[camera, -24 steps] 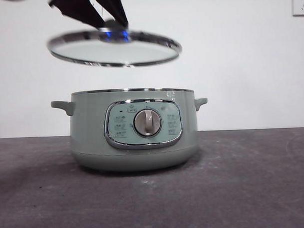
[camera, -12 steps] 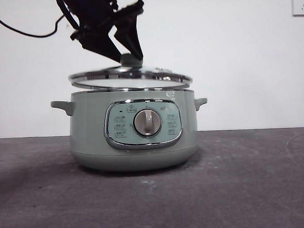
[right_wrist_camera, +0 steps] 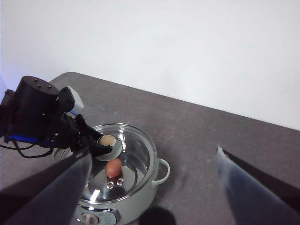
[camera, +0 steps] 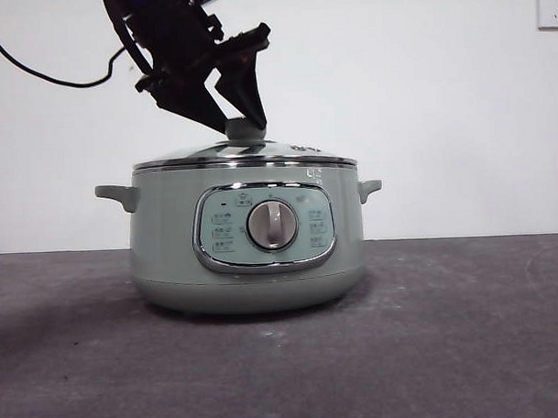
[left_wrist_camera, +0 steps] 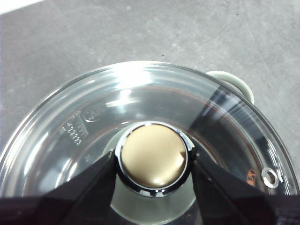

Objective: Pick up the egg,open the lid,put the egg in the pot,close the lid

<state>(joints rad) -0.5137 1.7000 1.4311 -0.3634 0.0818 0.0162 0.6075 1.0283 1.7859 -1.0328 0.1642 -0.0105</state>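
Sitting on pot, lid w/ left gripper fingers flanking knob.

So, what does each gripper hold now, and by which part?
The left gripper holds the lid by its knob, with the lid on the pot. The right gripper holds nothing.

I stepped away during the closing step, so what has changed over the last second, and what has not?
The left gripper brought the lid down from high above the pot, tilted and off toward one side, until it sits level on the rim. Its jaws remain around the knob. The pot stayed put; the egg lies inside. The right gripper waits open.
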